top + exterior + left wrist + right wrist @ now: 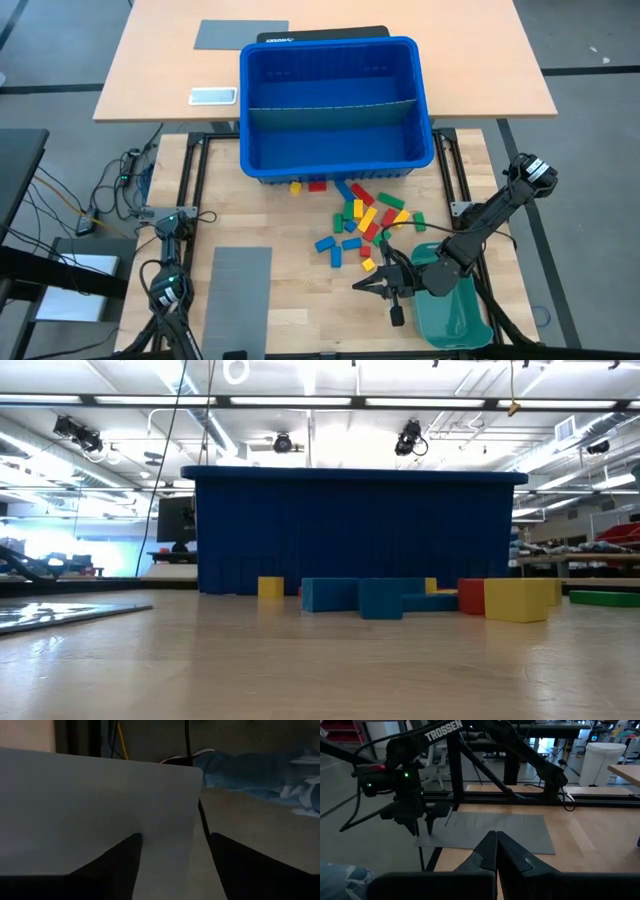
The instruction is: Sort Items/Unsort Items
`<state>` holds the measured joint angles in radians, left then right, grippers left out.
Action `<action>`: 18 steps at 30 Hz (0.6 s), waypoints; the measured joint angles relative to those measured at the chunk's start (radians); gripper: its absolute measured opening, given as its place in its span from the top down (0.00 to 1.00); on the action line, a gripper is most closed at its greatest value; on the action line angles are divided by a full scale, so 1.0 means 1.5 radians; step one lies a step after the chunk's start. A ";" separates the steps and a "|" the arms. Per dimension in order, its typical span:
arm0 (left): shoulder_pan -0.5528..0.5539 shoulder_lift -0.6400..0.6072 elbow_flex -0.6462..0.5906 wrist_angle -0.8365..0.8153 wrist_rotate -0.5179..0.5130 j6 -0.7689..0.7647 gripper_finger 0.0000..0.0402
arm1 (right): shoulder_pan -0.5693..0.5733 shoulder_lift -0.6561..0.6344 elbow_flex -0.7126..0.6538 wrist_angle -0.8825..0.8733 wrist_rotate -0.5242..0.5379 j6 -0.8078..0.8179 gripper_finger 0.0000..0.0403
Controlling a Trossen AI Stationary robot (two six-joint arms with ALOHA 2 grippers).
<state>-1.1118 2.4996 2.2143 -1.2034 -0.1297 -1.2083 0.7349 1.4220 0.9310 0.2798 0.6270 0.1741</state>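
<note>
The items (pixel 365 225), small red, yellow, green and blue blocks, lie scattered on the wooden table just in front of the blue bin (pixel 330 150); the low view shows them (pixel 400 598) in a row before its wall. My left gripper (pixel 422 832) points down, open, at the near left edge of a flat grey sheet (pixel 240 300). One finger (pixel 115 865) is over the sheet (pixel 100 805) and the other (pixel 245 865) beyond its edge. My right gripper (pixel 496 850) hangs shut and empty above the table, near the blocks' near side (pixel 358 286). My left gripper stands astride the grey sheet's edge (pixel 190 820) from above. I cannot tell whether its fingertips touch the sheet.
A teal tray (pixel 450 310) sits at the near right, under my right arm. The blue bin (pixel 350 530) has a divider across its inside. On the far desk lie another grey sheet (pixel 240 35) and a small flat device (pixel 213 96). Bare wood lies between the sheet and the blocks.
</note>
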 joint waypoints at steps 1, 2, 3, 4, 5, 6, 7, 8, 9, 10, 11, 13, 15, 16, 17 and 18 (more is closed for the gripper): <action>0.000 0.000 -0.004 0.005 0.000 0.000 0.36 | 0.000 0.000 0.000 0.000 0.000 0.000 0.99; 0.000 0.000 -0.009 0.007 -0.001 0.000 0.35 | 0.000 0.000 0.000 0.000 0.000 0.000 0.99; 0.000 0.000 -0.013 0.007 -0.002 0.000 0.34 | 0.000 0.000 0.000 0.000 0.000 0.000 0.99; 0.000 0.000 -0.017 0.008 -0.002 0.000 0.32 | 0.000 0.000 0.000 0.000 0.000 0.000 0.99; 0.000 0.000 -0.021 0.008 -0.002 0.000 0.31 | 0.000 0.000 0.000 0.000 0.000 0.000 0.99; -0.001 0.000 -0.026 0.009 -0.001 0.000 0.31 | 0.000 0.000 0.000 0.000 0.000 -0.001 0.99; -0.001 0.000 -0.028 0.005 0.000 0.000 0.30 | 0.000 0.000 0.000 0.000 0.000 -0.001 1.00; 0.000 0.000 -0.031 0.002 0.001 0.000 0.30 | 0.000 0.000 0.000 0.000 0.000 -0.001 1.00; 0.000 0.000 -0.032 -0.006 0.000 -0.001 0.30 | 0.000 0.000 0.000 0.000 0.000 -0.001 1.00; 0.001 0.000 -0.033 -0.015 0.000 -0.001 0.30 | 0.000 0.000 0.000 0.000 0.000 -0.001 0.99; 0.002 0.000 -0.033 -0.021 0.000 -0.001 0.30 | 0.000 0.000 0.000 0.000 0.000 -0.002 0.99; 0.004 0.000 -0.033 -0.030 0.001 -0.001 0.30 | 0.000 0.000 0.000 0.002 0.000 -0.007 0.99; 0.007 0.000 -0.033 -0.032 0.003 -0.001 0.30 | 0.000 0.000 0.000 0.002 0.000 -0.011 0.99; 0.008 0.000 -0.033 -0.033 0.003 -0.001 0.30 | 0.000 0.000 0.000 0.002 0.000 -0.012 0.99; 0.010 0.000 -0.033 -0.033 0.003 -0.001 0.30 | 0.000 0.000 0.000 0.002 0.000 -0.012 0.99; 0.011 0.000 -0.033 -0.034 0.003 -0.001 0.30 | 0.000 0.000 0.000 0.002 0.000 -0.013 0.99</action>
<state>-1.0956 2.4996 2.1643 -1.2537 -0.1253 -1.2098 0.7349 1.4220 0.9310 0.2832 0.6270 0.1551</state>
